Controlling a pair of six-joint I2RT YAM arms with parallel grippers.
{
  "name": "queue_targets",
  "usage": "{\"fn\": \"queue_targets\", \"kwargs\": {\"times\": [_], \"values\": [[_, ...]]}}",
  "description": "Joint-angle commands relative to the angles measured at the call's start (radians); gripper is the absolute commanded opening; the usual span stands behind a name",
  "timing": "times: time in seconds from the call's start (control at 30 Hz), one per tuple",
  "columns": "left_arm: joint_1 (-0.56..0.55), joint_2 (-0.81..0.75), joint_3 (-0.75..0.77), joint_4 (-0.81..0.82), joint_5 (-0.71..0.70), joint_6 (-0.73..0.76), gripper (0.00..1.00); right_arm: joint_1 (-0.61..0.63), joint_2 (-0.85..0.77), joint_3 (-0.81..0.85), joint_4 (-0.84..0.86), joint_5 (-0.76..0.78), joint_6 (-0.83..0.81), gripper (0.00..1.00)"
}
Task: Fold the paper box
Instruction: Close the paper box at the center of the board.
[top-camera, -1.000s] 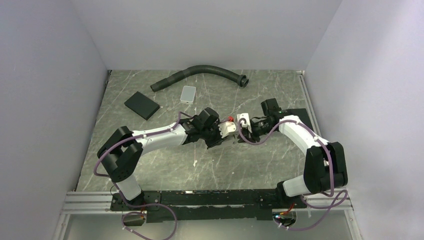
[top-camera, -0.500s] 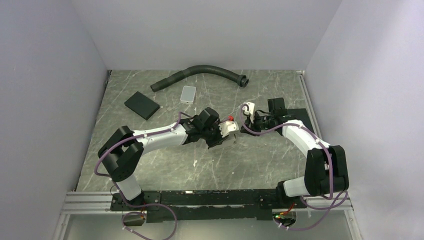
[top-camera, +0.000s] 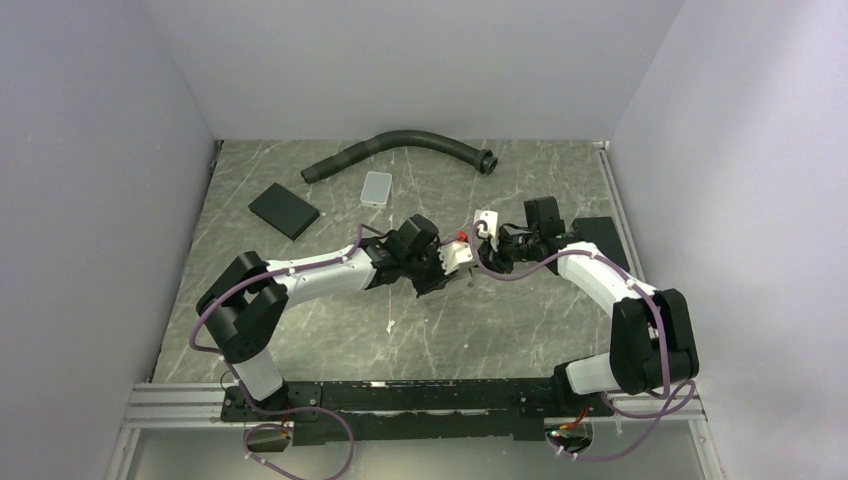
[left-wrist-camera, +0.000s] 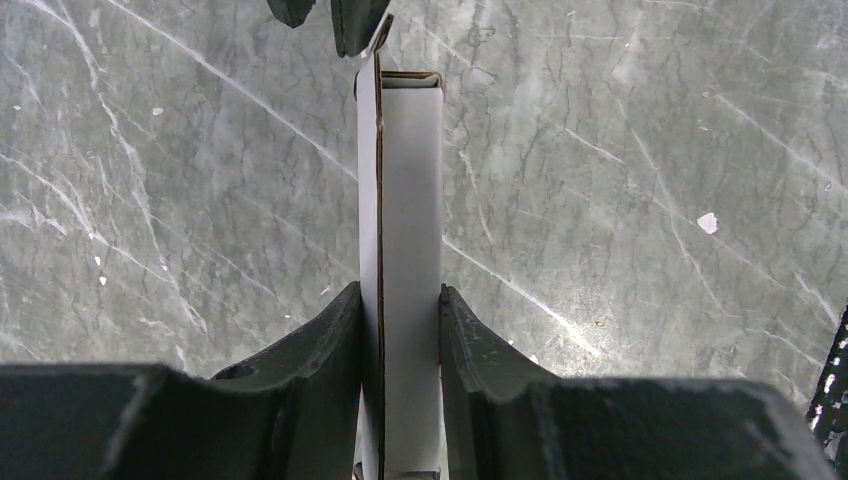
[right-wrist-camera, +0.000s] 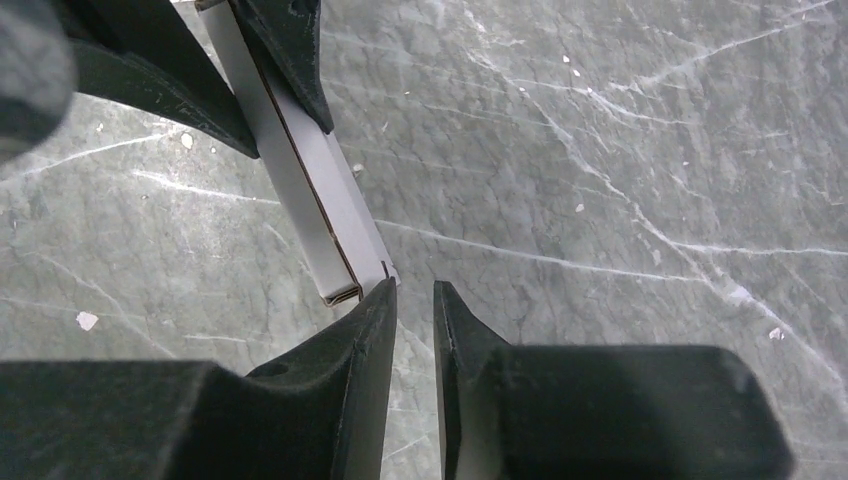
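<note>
The paper box (left-wrist-camera: 410, 230) is a slim white carton held up over the marble table. My left gripper (left-wrist-camera: 400, 290) is shut on its narrow sides, and the carton's far end (left-wrist-camera: 410, 80) points away from that camera. In the right wrist view the box (right-wrist-camera: 320, 190) runs down from the left gripper's dark fingers (right-wrist-camera: 290, 50). My right gripper (right-wrist-camera: 413, 288) is at its near end, jaws a narrow gap apart with nothing between them. Its left fingertip (right-wrist-camera: 380, 295) touches a small end flap of the carton. From above, the left gripper (top-camera: 452, 270) and right gripper (top-camera: 487, 252) meet mid-table.
A black corrugated hose (top-camera: 400, 145) lies along the back. A light grey tile (top-camera: 377, 187) and a black pad (top-camera: 284, 210) rest at the back left. Another black pad (top-camera: 600, 235) sits by the right wall behind the right arm. Walls close in three sides.
My right wrist pulled back and up from the box, then came in again to its end, and its jaws narrowed a little. The left arm and the box stayed still.
</note>
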Motion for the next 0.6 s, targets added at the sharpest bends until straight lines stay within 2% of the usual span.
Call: {"fn": "queue_targets", "kwargs": {"times": [0.0,0.27,0.57], "values": [[-0.002,0.04,-0.009,-0.026,0.015,-0.013,0.32,-0.001,-0.023,-0.002,-0.02,-0.055,-0.076,0.25],[-0.002,0.04,-0.014,-0.029,0.014,-0.011,0.32,-0.004,-0.019,0.03,-0.145,-0.078,-0.178,0.25],[-0.003,0.042,-0.015,-0.027,0.02,-0.011,0.32,-0.003,-0.025,0.018,-0.092,-0.092,-0.128,0.27]]}}
